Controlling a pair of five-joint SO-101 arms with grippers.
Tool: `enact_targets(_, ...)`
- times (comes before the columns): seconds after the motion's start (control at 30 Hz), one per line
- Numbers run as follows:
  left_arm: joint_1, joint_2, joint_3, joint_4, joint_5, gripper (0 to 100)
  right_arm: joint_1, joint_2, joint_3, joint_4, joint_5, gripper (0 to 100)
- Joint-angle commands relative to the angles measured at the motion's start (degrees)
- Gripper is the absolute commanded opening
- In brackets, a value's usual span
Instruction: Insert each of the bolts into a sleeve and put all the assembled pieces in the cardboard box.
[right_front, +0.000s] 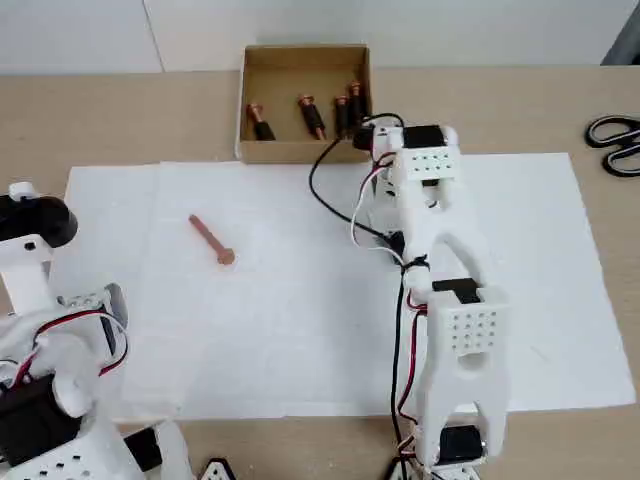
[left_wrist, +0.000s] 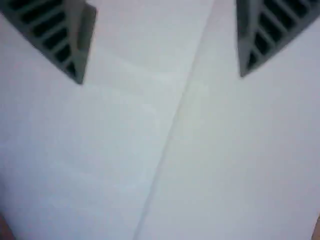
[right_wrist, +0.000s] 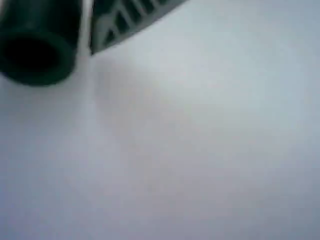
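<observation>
A tan wooden table (right_front: 120, 120) is carrying white paper sheets (right_front: 300, 330) that are covering most of its middle. A cardboard box (right_front: 290, 151) is sitting at the paper's far edge, and scissors (right_front: 615, 140) are lying near the table's right edge.

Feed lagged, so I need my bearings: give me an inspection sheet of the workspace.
Surface: white paper on a wooden table.
Job's things: four assembled pieces in the cardboard box; one loose bolt on the paper; a sleeve in the right gripper.
Clutter: scissors at the table's edge, off the paper.
Grippers: left gripper jaws open over the paper; right gripper shut on the sleeve, beside the box.
Cables: black cable loops over the paper beside the right arm.
Surroundings: pale wall behind the table.
</observation>
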Motion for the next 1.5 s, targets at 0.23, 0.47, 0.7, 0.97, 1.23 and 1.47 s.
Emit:
enact_targets(0.23, -0.4, 0.1, -2.3, 0.0, 0.4, 19, -0.5, 0.0, -2.5, 0.0, 0.2, 15.8)
enact_targets(0.47, -0.4, 0.1, -2.3, 0.0, 0.4, 19, -0.5, 2.4, -2.5, 0.1, 0.2, 14.3)
enact_targets(0.7, -0.4, 0.1, -2.3, 0.0, 0.4, 19, -0.2, 6.7, -2.5, 0.3, 0.2, 9.7)
enact_targets(0.97, -0.4, 0.3, -3.1, 0.4, 0.4, 19, 0.7, -1.9, -2.9, 2.2, 2.2, 0.3)
enact_targets(1.23, -0.1, 9.1, -14.1, 4.1, -3.4, 19, 2.9, -17.2, -2.5, 4.7, 4.7, 0.3)
enact_targets(1.47, 6.0, 33.6, -26.3, 4.1, -9.0, 19, 7.9, -22.6, -1.7, 5.4, 4.7, 0.3)
